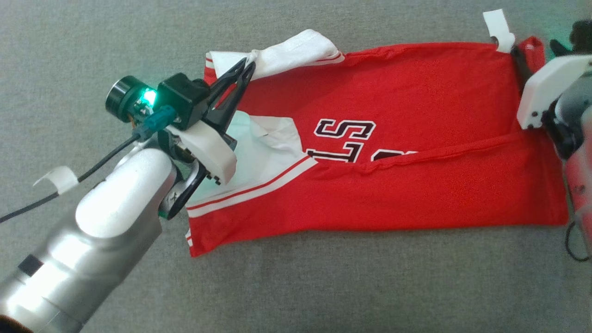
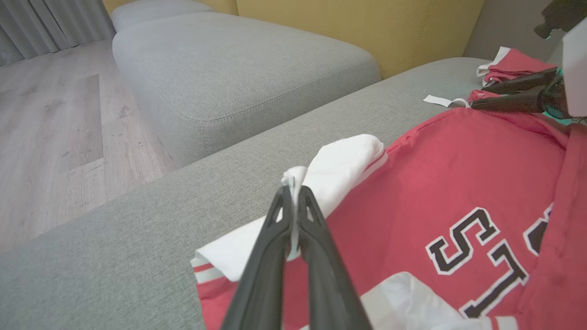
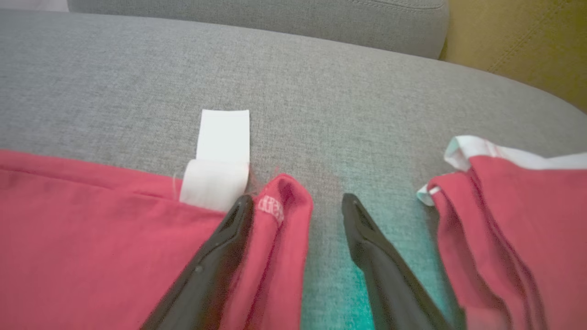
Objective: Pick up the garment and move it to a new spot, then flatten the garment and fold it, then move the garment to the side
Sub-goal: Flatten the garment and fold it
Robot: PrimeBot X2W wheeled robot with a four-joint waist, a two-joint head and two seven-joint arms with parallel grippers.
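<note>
Your left tool (image 1: 249, 65) is clamped on the garment's (image 1: 416, 92) white sleeve (image 1: 296, 51) at its ten o'clock. Your right tool (image 3: 297, 199) stands apart, straddling the red corner (image 3: 282, 204) at two o'clock.

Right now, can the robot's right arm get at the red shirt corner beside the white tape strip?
Probably yes. The right end effector stands open, and the shirt corner lies between its fingers, close against one of them. Nothing on the grey cushion blocks it, and the white tape strip sits just off to the side.
</note>
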